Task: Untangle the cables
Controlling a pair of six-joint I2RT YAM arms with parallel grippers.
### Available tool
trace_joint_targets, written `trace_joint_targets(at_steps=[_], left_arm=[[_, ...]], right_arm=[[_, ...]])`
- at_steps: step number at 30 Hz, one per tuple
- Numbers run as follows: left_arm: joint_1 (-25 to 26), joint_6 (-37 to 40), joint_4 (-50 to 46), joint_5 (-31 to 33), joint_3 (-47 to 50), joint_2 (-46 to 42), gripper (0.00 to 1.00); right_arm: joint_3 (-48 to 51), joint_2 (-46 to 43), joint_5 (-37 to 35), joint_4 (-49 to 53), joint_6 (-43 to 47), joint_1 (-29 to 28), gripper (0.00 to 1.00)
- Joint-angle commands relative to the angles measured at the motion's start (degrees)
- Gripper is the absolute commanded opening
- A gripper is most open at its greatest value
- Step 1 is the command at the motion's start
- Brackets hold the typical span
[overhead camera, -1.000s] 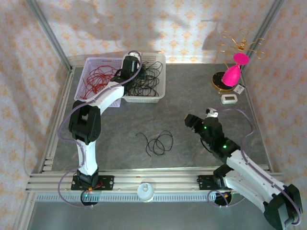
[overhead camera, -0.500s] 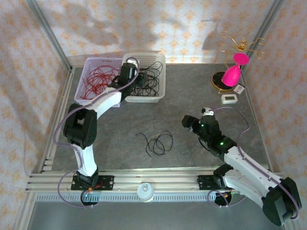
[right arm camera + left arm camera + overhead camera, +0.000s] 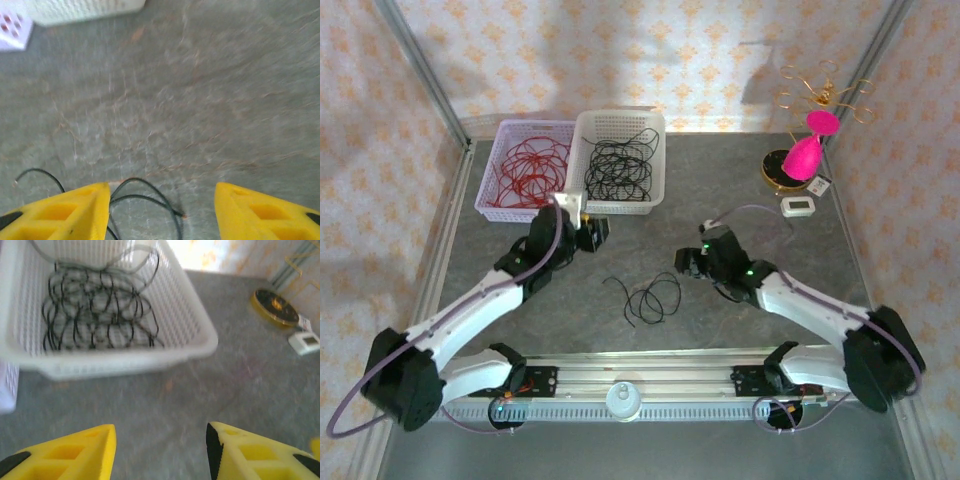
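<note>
Sorting looks nearly done: red cables [image 3: 525, 168] lie coiled in the lilac basket [image 3: 510, 213], beyond and to the left of the left gripper [image 3: 160, 435]. Black cables [image 3: 95, 305] are heaped in the white basket [image 3: 200, 335] just ahead of it. Its fingers stand apart, holding nothing. One loose black cable [image 3: 648, 297] lies on the counter [image 3: 740, 200] between both grippers, a thin, few-looped squiggle just under the right gripper [image 3: 162, 190], whose fingers are also apart. The likely next move is to lower onto a strand, close, and carry it to the white basket.

I'm working a robot lab cell: aluminium frame [image 3: 423, 70], printed backdrop walls [image 3: 620, 50], mounting rail [image 3: 670, 365] at table [image 3: 720, 180] edge.
</note>
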State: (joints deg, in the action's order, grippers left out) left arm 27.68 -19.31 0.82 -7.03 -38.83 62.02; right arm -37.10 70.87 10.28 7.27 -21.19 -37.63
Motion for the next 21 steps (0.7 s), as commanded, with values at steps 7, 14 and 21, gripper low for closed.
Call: trace_joint_targets(at_steps=[7,14,21], left_arm=[[1.6,-9.7,-7.5,-0.3,11.0,-14.2,0.52],[1.7,-9.6,-7.1,-0.9,11.9,-14.7,0.52],[1.7,-9.4,-5.8,-1.1,11.8,-13.8,0.52]], right_arm=[[-5.7,13.7,-2.4,1.7,11.0,-4.3,0.52],[-9.3,20.4,-2.5,2.7,12.0,-4.5,0.38],[-7.9,20.8,-5.2,1.3,11.3,-4.8,0.34]])
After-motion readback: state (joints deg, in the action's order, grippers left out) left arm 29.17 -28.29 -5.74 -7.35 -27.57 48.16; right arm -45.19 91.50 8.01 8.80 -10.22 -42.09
